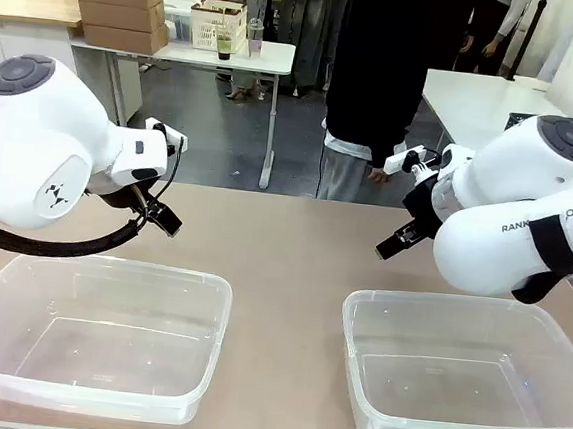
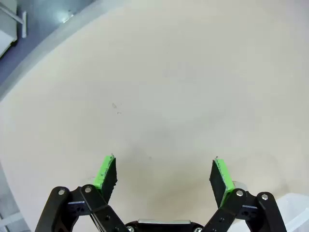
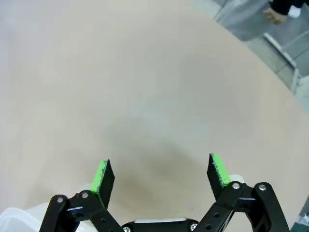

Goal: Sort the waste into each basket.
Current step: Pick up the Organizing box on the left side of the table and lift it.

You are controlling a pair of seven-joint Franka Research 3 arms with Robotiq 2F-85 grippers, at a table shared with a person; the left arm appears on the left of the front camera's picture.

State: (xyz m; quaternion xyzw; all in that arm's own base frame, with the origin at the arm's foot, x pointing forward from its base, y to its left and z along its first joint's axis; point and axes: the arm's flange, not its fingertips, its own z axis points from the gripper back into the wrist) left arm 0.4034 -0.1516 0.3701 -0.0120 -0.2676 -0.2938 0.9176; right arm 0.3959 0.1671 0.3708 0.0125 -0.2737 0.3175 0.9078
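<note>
Hovering above the bare table (image 1: pixel 284 239), the left gripper (image 1: pixel 168 222) (image 2: pixel 164 169) and the right gripper (image 1: pixel 392 246) (image 3: pixel 159 169) are both recorded as released. The jaws are spread wide and nothing is held between the green pads (image 2: pixel 107 171).

The left basket (image 1: pixel 111 265) and the right basket (image 1: pixel 459 303) are set side by side at the near edge, apart from each other, one below each arm. Nothing is contained in either. A person (image 1: pixel 379 72) is stood at the far side, with one hand (image 1: pixel 378 172) hanging near the right arm.

The step in hand is judged to be the first pick, not yet begun.

- **Pick:** the jaws should be held wide until an item of waste is centred between the pads, and it is best taken across its body.
- **Release:** the wrist should be raised clear of the thick rim before release is made over the matching basket.
- **Sorting:** one kind per basket should be fixed from the outset.
</note>
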